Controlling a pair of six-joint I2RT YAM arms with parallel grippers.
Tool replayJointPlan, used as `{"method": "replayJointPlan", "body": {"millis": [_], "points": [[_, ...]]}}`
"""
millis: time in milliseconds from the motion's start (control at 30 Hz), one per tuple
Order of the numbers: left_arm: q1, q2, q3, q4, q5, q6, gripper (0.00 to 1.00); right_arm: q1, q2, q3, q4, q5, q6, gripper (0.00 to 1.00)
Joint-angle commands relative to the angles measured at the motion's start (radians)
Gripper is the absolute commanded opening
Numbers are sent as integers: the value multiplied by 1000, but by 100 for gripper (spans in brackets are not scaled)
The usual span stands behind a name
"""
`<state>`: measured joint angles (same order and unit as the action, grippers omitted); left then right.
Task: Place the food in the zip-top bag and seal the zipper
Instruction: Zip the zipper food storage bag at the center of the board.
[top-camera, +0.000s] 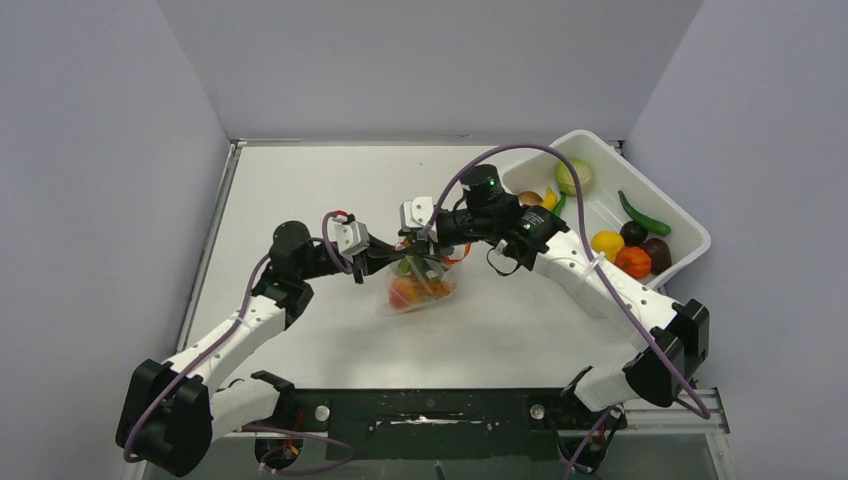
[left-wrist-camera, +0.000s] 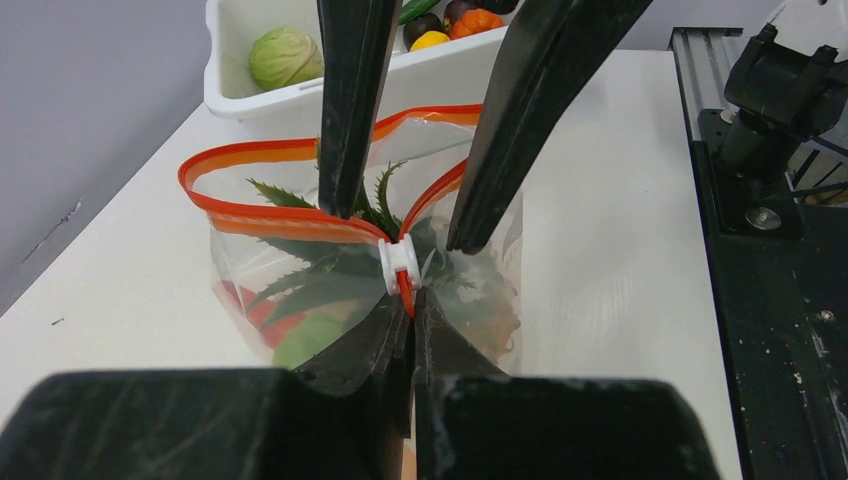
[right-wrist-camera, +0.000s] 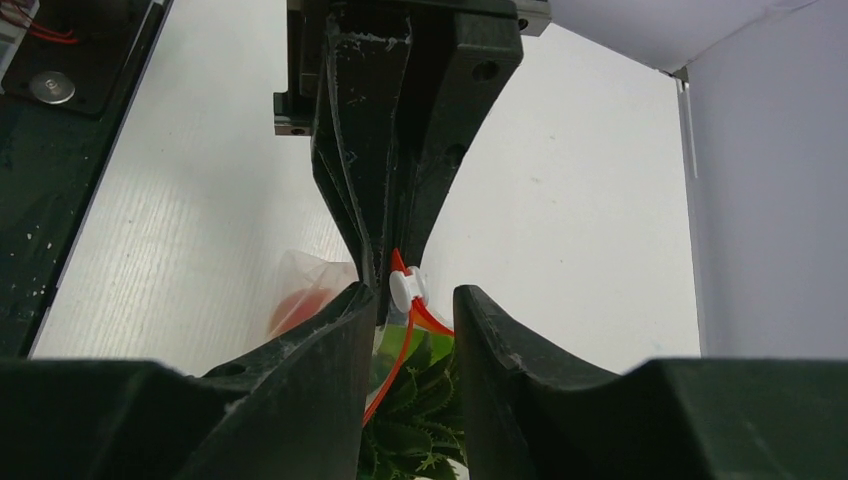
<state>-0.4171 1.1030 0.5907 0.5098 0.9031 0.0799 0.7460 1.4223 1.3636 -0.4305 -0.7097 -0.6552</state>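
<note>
Clamping the zipper just below its white slider, the left pincer is clenched, its black tips pressed together with the red-orange strip running down between them. The right pincer is released: its fingers stand apart on either side of the slider, and whether either one touches it cannot be told. The zip-top bag hangs between the two pincers over the middle of the bench; from above it is unclear whether its bottom rests on the surface. On one side of the slider the strip bows out in a loop, so the mouth gapes there. Through the clear plastic show spiky green leaves, a green ball and a red patch, all partly hidden by the left pincer's own body; an orange shape behind the wrinkled film is too blurred to name. The white tub sits at the bench's far right corner, holding a pale green leafy ball, a long green pod, a yellow fruit, an orange-red fruit and a dark fruit. In the left wrist view the tub is cut off at the top edge and crossed by the right pincer's fingers.
</note>
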Motion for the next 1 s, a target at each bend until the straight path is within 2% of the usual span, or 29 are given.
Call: {"method": "replayJointPlan", "body": {"millis": [0, 167, 233, 267, 333, 367, 467, 633, 967], "points": [[3, -23, 63, -37, 32, 46, 0, 15, 18, 52, -3, 15, -56, 36], [3, -27, 63, -42, 38, 56, 0, 19, 70, 98, -44, 30, -79, 35], [6, -31, 63, -40, 36, 58, 0, 19, 88, 120, -73, 32, -95, 30], [9, -31, 63, -38, 37, 60, 0, 19, 95, 127, -85, 33, -107, 24], [20, -31, 63, -35, 36, 60, 0, 19, 99, 135, -106, 26, -138, 5], [24, -37, 63, -26, 32, 60, 0, 18, 96, 135, -105, 17, -140, 0], [41, -85, 19, 89, 19, 33, 0, -3, 92, 143, -119, -5, -134, 0], [134, -115, -68, 357, 63, -172, 0, -82, 86, 155, -173, -21, -124, 0], [183, -110, -88, 475, 23, -276, 0, -144, 38, 124, -227, -14, -118, 0]]}}
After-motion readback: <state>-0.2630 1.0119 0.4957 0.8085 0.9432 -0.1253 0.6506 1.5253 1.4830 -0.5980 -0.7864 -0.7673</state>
